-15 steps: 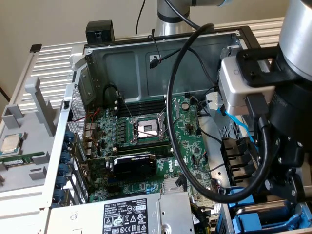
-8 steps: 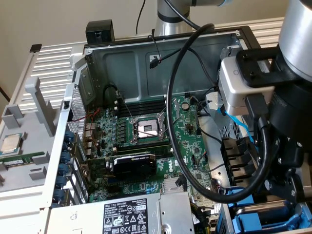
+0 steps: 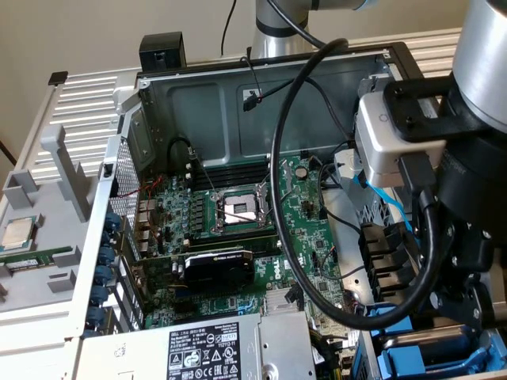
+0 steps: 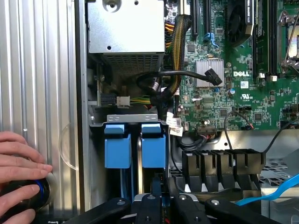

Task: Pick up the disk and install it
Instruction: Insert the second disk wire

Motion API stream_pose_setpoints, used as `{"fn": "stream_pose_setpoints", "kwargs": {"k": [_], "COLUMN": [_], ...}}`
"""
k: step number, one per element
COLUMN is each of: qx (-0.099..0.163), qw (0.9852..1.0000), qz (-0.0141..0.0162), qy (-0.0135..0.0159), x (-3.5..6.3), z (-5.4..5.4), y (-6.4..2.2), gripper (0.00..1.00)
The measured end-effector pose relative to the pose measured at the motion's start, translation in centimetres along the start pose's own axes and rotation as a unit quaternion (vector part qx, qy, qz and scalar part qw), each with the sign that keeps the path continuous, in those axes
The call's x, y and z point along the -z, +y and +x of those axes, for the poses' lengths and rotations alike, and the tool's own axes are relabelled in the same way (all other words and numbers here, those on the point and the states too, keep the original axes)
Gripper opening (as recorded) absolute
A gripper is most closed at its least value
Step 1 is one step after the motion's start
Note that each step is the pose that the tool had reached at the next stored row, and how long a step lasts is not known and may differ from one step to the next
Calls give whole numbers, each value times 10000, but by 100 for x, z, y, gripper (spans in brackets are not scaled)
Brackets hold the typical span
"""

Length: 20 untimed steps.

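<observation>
The disk sits edge-on in the drive bay at the case's corner. Its blue carrier tab (image 4: 153, 144) and a sliver of silver metal side (image 4: 138, 161) show in the wrist view. In the exterior view its blue carrier (image 3: 420, 366) shows at the bottom right. My gripper (image 4: 159, 198) is directly over it, with the black fingers (image 4: 148, 201) open just above the carrier. In the exterior view the gripper (image 3: 453, 336) hangs low inside the case, partly hidden by the wrist and its cables.
A second blue carrier (image 4: 117, 144) stands alongside in the bay. The grey power supply box (image 4: 126, 28) and the motherboard (image 4: 233, 84) lie beyond. Black connectors (image 4: 219, 168) and a blue cable (image 4: 275, 191) crowd one side. A person's hand (image 4: 18, 163) rests on a black knob outside the case.
</observation>
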<state>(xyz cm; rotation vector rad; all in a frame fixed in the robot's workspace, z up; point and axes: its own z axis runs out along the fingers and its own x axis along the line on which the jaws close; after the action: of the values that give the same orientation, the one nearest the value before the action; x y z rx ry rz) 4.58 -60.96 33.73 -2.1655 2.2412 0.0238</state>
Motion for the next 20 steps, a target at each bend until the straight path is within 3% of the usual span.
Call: {"fn": "stream_pose_setpoints", "kwargs": {"k": [7,10,14,20], "qx": [0,1,0,2], "qw": [10000,10000,10000,10000], "qz": [1,2,4,50], "qy": [-2,1,5,30], "x": [0,8,27,131], "z": [0,-1,-10,-39], "y": [0,0,0,1], "gripper": [18,36,42,42]}}
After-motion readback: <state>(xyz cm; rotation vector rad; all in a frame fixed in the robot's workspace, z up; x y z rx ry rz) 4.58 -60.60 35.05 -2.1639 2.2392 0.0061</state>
